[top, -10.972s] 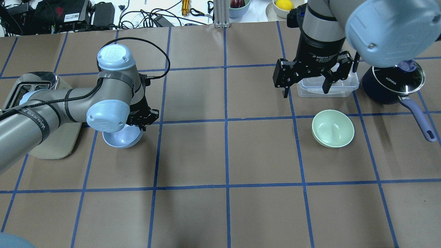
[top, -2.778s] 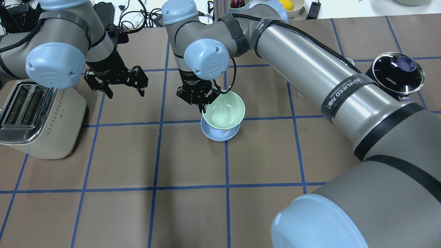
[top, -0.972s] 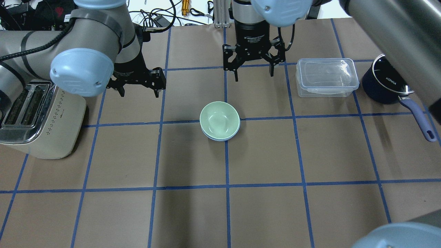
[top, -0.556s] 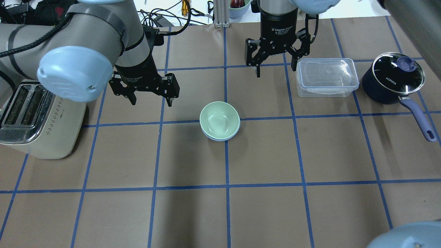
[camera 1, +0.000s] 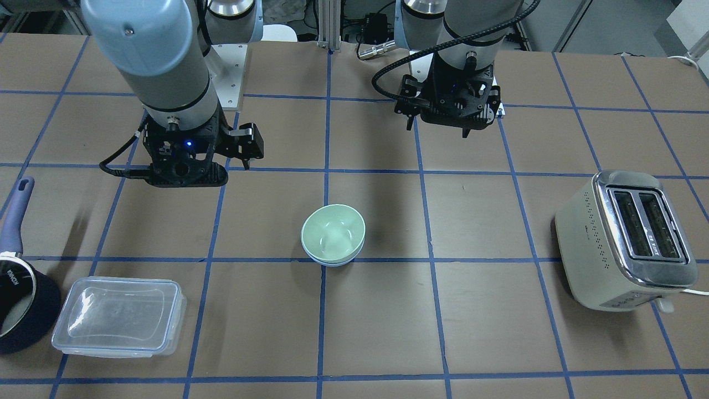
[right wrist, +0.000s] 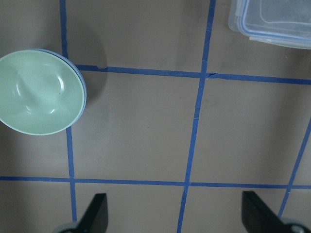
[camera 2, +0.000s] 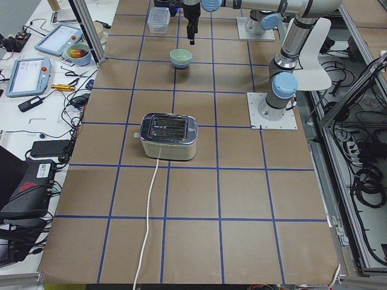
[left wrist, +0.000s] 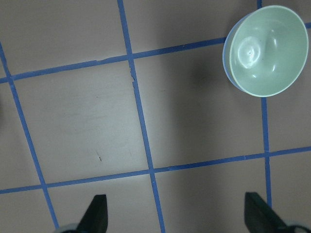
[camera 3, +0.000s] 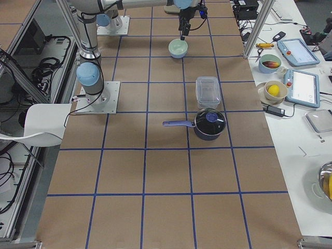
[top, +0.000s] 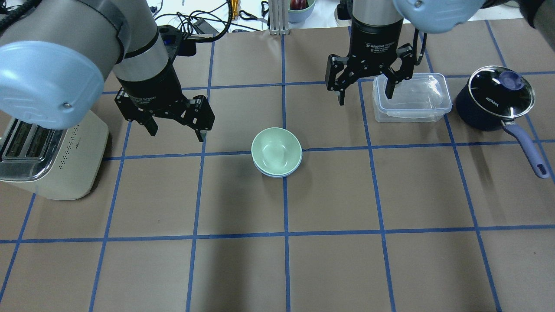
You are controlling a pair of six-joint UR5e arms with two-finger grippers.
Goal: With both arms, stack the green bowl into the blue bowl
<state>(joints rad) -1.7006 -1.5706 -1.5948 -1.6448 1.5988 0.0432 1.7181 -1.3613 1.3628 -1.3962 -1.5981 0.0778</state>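
The pale green bowl (top: pixel 276 149) sits nested inside the pale blue bowl (top: pixel 277 173) at the table's middle; only the blue rim shows beneath it. The stack also shows in the front view (camera 1: pixel 333 231), the left wrist view (left wrist: pixel 265 49) and the right wrist view (right wrist: pixel 40 92). My left gripper (top: pixel 175 133) is open and empty, raised above the table to the left of the bowls. My right gripper (top: pixel 365 94) is open and empty, raised to the right and behind the bowls, next to the clear box.
A toaster (top: pixel 47 160) stands at the left edge. A clear lidded plastic box (top: pixel 412 97) and a dark saucepan with a glass lid (top: pixel 494 102) stand at the back right. Cables and fruit bowls lie beyond the table's far edge.
The green bowl has been set down into the blue bowl and let go. Over the last second both open grippers have moved: the right one to the right toward the box, the left one slightly nearer and higher.
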